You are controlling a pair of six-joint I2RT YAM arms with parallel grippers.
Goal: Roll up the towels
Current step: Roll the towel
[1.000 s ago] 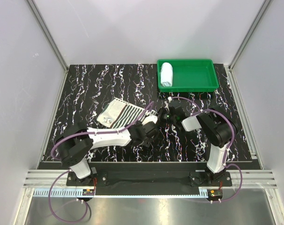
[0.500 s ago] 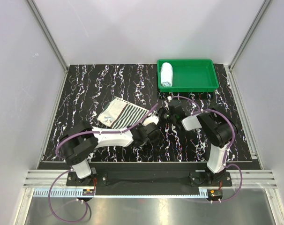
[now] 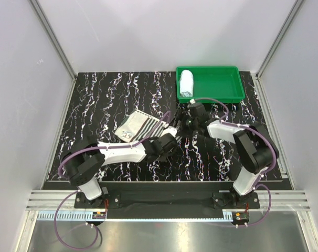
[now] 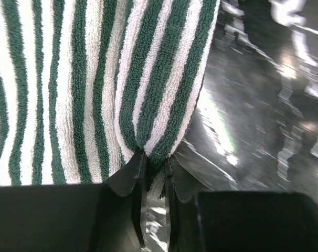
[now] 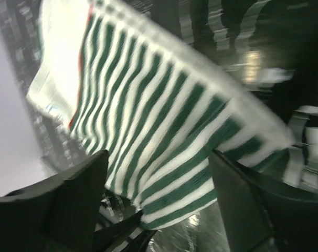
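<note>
left gripper (image 4: 154, 157) pinches a thin edge fold of the striped towel (image 4: 96, 79), which spreads beyond its fingertips, while the right gripper (image 5: 159, 178) gapes empty alongside; so slight a pinch may slip if tugged.

Near mid-frame the left gripper (image 3: 168, 139) is pinched nearly closed, while the right gripper (image 3: 181, 123) faces it, jaws spread wide.

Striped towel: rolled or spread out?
Spread, not rolled: the striped towel lies open as a sheet on the table, one edge pinched in the left gripper.
</note>
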